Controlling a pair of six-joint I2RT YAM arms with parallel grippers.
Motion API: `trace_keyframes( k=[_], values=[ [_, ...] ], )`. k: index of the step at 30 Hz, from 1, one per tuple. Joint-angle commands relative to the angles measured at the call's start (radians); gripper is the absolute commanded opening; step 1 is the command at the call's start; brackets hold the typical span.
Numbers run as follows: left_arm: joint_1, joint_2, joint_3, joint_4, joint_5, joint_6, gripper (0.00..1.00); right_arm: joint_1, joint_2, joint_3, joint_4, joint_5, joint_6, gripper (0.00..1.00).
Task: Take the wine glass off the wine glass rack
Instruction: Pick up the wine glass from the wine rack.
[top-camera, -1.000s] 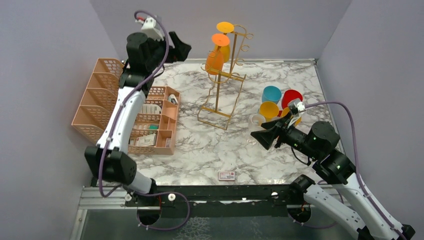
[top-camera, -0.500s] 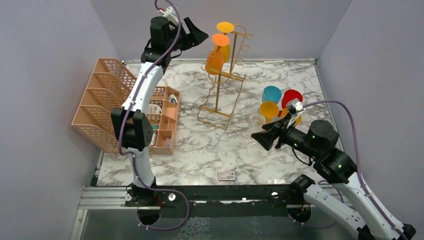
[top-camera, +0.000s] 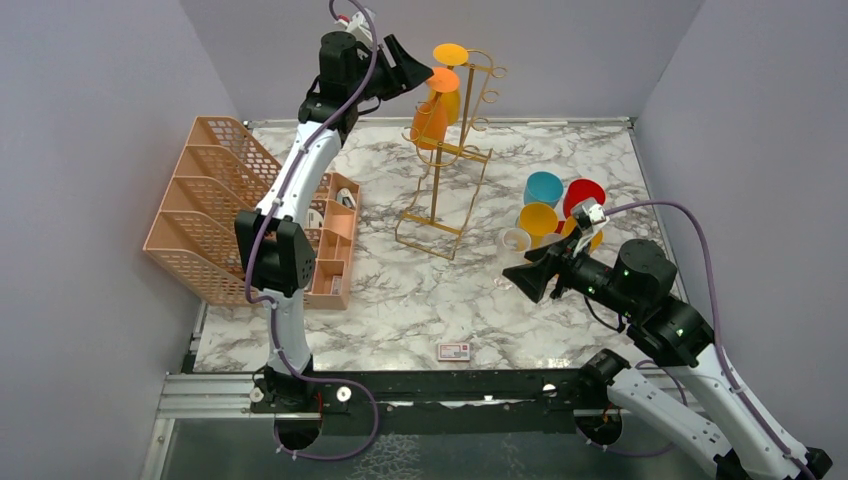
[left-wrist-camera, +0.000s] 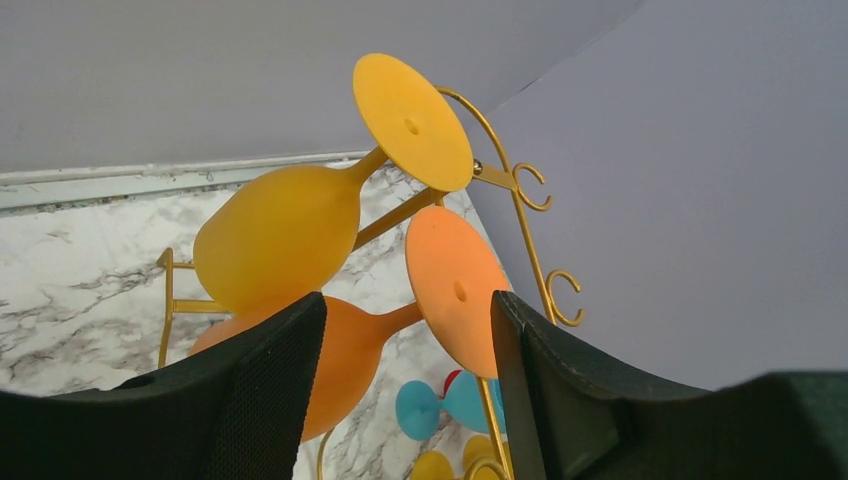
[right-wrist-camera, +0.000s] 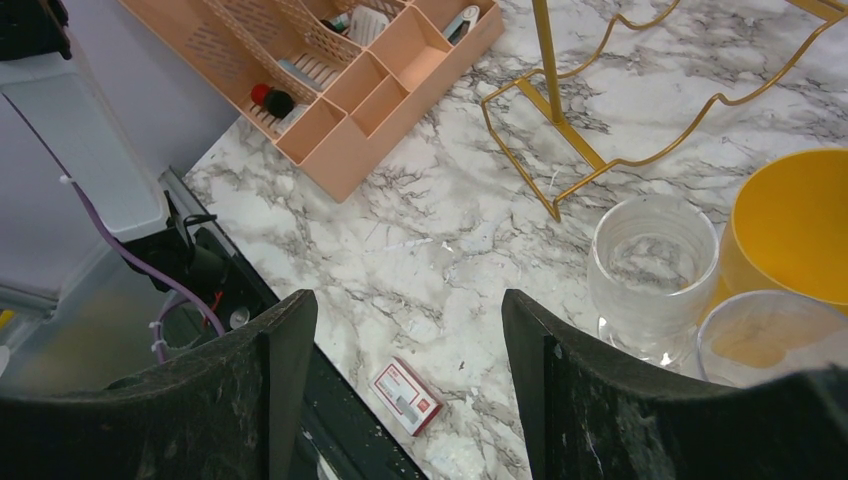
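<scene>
The wine glass rack (top-camera: 436, 205), a thin gold wire stand, rises at the back middle of the marble table. Two wine glasses hang on it upside down, a yellow one (left-wrist-camera: 280, 235) above an orange one (left-wrist-camera: 350, 345). My left gripper (top-camera: 417, 72) is raised high beside the rack's top and is open. In the left wrist view the left gripper (left-wrist-camera: 406, 300) has the orange glass's stem and round foot (left-wrist-camera: 450, 290) showing between its fingers, with a gap on the left side only. My right gripper (top-camera: 521, 276) hangs open over the table at the right, holding nothing.
A peach mesh organiser (top-camera: 215, 205) fills the left side. Blue (top-camera: 545, 188), red (top-camera: 585, 195) and yellow (top-camera: 538, 218) cups and a clear glass (right-wrist-camera: 655, 265) cluster at the right, close to my right gripper. A small red-and-white box (top-camera: 453, 350) lies near the front edge.
My left arm has swung to the right, from above the organiser to the top of the rack, and its jaws have narrowed. The right arm has not moved.
</scene>
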Motion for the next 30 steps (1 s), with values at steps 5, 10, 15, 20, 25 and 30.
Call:
trace_keyframes(
  k=[5,10,15,20,25,30],
  values=[
    [-0.021,0.045,0.049,-0.012,0.005,0.008,0.56,0.004,-0.001,0.037,-0.022,-0.009,-0.010,0.71],
    [-0.030,0.060,0.067,-0.028,0.004,0.020,0.48,0.005,-0.001,0.040,-0.028,-0.010,-0.009,0.71],
    [-0.036,0.043,0.051,-0.059,-0.034,0.041,0.41,0.005,-0.004,0.037,-0.032,-0.008,-0.007,0.71],
    [-0.044,0.014,0.024,-0.066,-0.086,0.069,0.29,0.004,-0.002,0.038,-0.033,-0.008,-0.006,0.71],
    [-0.051,0.003,0.022,-0.074,-0.097,0.079,0.19,0.004,-0.001,0.037,-0.030,-0.008,-0.002,0.71],
    [-0.055,-0.012,0.015,-0.081,-0.120,0.077,0.17,0.005,-0.001,0.036,-0.030,-0.008,0.001,0.71]
  ],
)
